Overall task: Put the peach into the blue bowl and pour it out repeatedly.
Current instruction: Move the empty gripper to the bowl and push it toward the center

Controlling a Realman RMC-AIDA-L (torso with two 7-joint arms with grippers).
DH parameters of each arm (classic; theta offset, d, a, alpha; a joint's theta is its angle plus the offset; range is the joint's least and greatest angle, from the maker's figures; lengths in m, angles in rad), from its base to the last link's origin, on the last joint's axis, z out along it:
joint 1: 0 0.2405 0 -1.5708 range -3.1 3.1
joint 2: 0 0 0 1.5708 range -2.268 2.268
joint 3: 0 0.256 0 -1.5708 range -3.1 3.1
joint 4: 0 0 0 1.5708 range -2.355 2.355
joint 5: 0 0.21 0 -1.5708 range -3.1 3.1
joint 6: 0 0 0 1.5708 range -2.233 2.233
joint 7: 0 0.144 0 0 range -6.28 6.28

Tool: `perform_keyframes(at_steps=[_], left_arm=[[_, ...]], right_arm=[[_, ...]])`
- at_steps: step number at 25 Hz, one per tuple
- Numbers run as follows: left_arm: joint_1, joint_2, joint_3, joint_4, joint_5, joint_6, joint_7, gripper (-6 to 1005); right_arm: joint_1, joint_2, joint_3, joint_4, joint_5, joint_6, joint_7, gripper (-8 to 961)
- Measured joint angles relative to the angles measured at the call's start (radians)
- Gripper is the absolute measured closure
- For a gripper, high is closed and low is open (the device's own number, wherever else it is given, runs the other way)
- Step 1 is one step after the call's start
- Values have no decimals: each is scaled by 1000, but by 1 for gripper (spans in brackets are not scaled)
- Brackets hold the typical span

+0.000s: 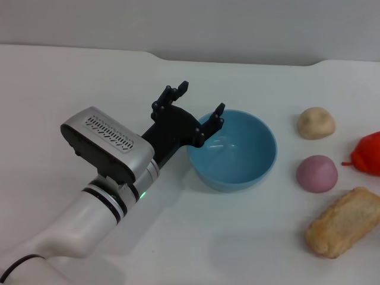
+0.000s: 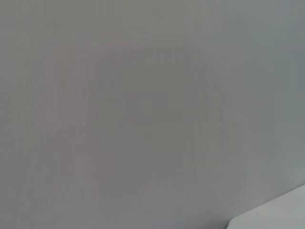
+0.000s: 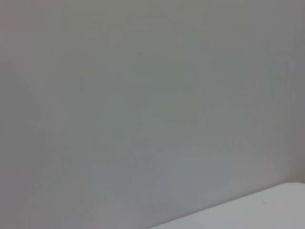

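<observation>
The white table [image 1: 71, 83] fills most of the head view, its far edge meeting a grey wall [image 1: 237, 24]. The left arm [image 1: 89, 196] is the next biggest thing: it comes in from the near left corner and reaches toward the middle, ending in a black left gripper [image 1: 199, 107]. Its fingers are spread apart and hold nothing; one finger [image 1: 217, 116] sits at the left part of the bowl's rim, the other is farther away and to the left, over bare table.

The blue bowl [image 1: 249, 166] stands upright near the centre. It is round, light blue and glossy, with smooth plain sides, and nothing lies inside it.

To the right of the bowl, at the near right, lies a long tan piece of bread [image 1: 344, 222] with a rough crust. The peach [image 1: 317, 173] rests on the table just right of the bowl, apart from it and just beyond the bread. It is a matte pink-mauve ball, smooth and rounded, much smaller than the bowl. Farther back sits a pale beige lump [image 1: 316, 123], about the same size as the peach. A red item [image 1: 368, 154] shows at the right edge, cut off by the frame.

Both wrist views show only grey wall and a corner of the table. The right gripper is not seen.
</observation>
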Motion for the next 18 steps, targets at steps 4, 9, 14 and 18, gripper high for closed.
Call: perform_keyframes(at_steps=[4, 9, 14, 18], left_arm=[[-2, 0, 0, 0, 0, 0, 0, 192], [-4, 0, 0, 1, 0, 0, 0, 193], [-2, 0, -2, 16, 0, 4, 0, 193], [4, 14, -35, 113, -2, 78, -1, 192]], right_arm=[[0, 0, 0, 2, 0, -3, 0, 166], [0, 0, 0, 1, 0, -4, 0, 165], [-1, 0, 0, 1, 0, -4, 0, 165], [-4, 0, 0, 3, 0, -4, 0, 166]])
